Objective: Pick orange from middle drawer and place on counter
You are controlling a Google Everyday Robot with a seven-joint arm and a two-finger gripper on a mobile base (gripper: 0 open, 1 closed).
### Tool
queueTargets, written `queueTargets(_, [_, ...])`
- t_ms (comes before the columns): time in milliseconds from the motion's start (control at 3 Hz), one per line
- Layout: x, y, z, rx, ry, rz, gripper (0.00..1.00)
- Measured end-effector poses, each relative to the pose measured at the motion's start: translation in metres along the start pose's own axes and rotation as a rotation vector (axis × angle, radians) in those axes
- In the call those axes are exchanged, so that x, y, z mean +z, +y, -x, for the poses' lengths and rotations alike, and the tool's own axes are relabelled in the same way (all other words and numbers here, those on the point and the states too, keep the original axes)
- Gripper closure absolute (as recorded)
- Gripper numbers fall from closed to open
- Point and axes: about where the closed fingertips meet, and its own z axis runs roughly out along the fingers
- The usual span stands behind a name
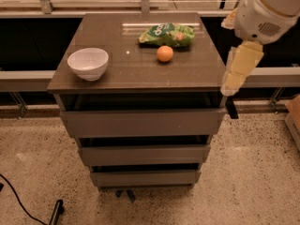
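The orange (164, 53) rests on the dark brown counter (136, 71), right of its middle and just in front of a green snack bag (167, 34). The middle drawer (143, 154) is the second grey front of the cabinet; its inside is hidden. My arm's white and cream links (241, 64) hang at the counter's right edge. The gripper (231, 108) shows as cream fingers at the counter's right edge, right of the orange. Nothing can be seen held in it.
A white bowl (88, 63) stands on the counter's left front. A railing and dark panels run behind the cabinet. Speckled floor surrounds it, with a black cable (21, 203) at lower left and a cardboard box edge (294, 118) at right.
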Motion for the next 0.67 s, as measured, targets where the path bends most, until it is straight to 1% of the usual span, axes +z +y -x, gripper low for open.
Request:
queueTargets(333, [0.019, -0.056, 0.041, -0.05, -0.067, -0.029, 0.0])
queueTargets(667, [0.042, -0.106, 0.078, -0.044, -0.191, -0.048, 0.0])
